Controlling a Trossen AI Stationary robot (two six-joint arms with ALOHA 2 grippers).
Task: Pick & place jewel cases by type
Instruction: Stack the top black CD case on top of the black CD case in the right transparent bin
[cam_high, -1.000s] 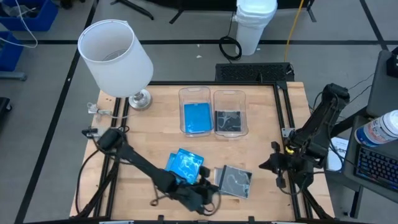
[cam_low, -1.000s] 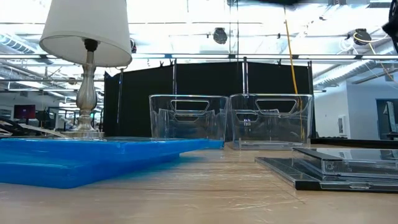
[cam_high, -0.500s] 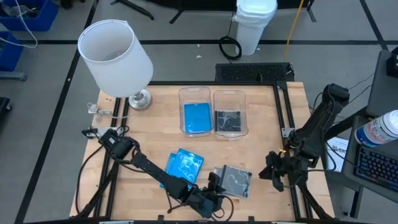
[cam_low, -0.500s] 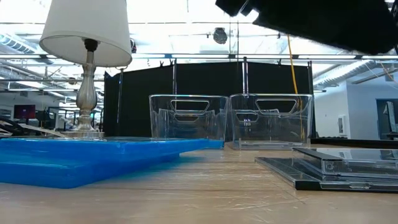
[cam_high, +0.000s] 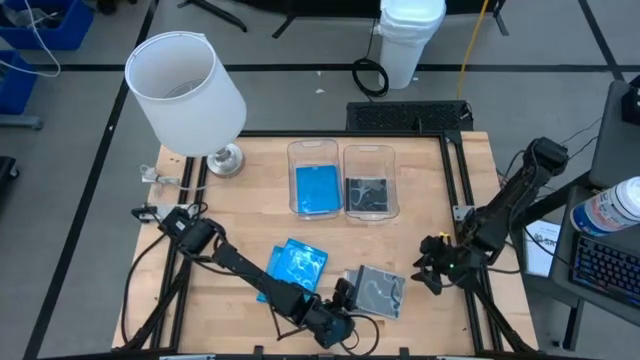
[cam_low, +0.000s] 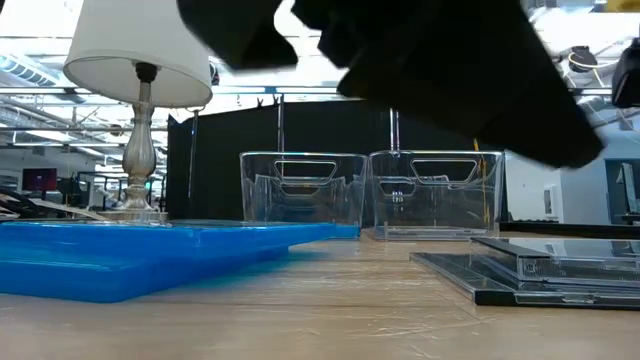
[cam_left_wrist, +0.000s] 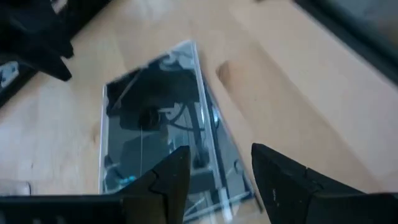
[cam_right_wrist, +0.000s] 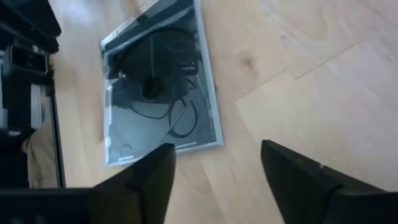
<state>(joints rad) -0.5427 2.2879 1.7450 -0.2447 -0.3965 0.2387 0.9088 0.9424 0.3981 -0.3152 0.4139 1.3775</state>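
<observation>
The table (cam_high: 250, 200) is wooden and carries two clear bins side by side at its far middle. The left bin (cam_high: 313, 152) holds one blue case (cam_high: 318, 188). The right bin (cam_high: 369, 153) holds one dark case (cam_high: 367, 194).

Two piles of jewel cases lie at the near edge. The blue pile (cam_high: 297, 264) lies left of centre, flat on the wood. The dark pile (cam_high: 378, 290) lies just right of it, also flat; the two piles are near each other but apart. In the low view the blue pile (cam_low: 130, 255) fills the left foreground and the dark pile (cam_low: 530, 265) the right, with both bins upright behind them.

The left hand (cam_high: 347, 312) is at the near edge, at the left side of the dark pile. In its wrist view the two fingers (cam_left_wrist: 168, 180) stand apart with bare gap between them, over a corner of the dark pile (cam_left_wrist: 155, 124). Nothing is gripped.

The right hand (cam_high: 432, 270) is low over the table's right edge, beside the dark pile and clear of it. In its wrist view the fingers (cam_right_wrist: 149, 174) stand wide apart and the dark pile (cam_right_wrist: 158, 87) lies beyond them, untouched. Nothing is gripped.

A lamp (cam_high: 185, 85) with a white shade stands at the far left corner.
</observation>
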